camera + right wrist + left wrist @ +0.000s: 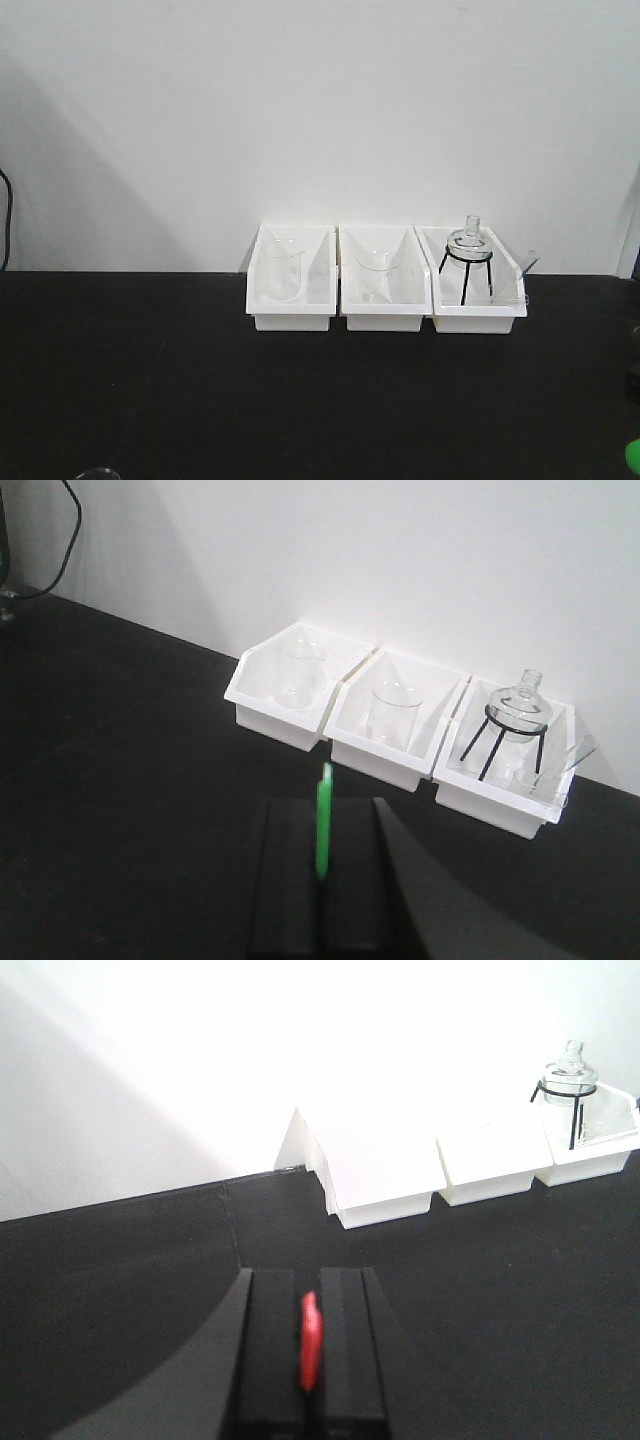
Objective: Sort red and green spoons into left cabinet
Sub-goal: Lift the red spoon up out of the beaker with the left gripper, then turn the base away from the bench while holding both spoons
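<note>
In the left wrist view my left gripper point(311, 1290) is shut on the red spoon point(310, 1342), seen edge-on between the black fingers point(272, 1340) above the black counter. In the right wrist view my right gripper point(322, 805) is shut on the green spoon point(323, 820), whose thin handle pokes up past the fingertips. A bright green bit, apparently the green spoon point(632, 456), shows at the right edge of the front view. Both grippers hover over the counter, short of the white bins. The left cabinet is out of view.
Three white bins stand in a row against the white wall: one point(291, 280) holds a glass beaker, the middle one point(383, 285) another beaker, the right one point(475, 285) a flask on a black wire tripod. The black counter point(200, 380) spreads before them.
</note>
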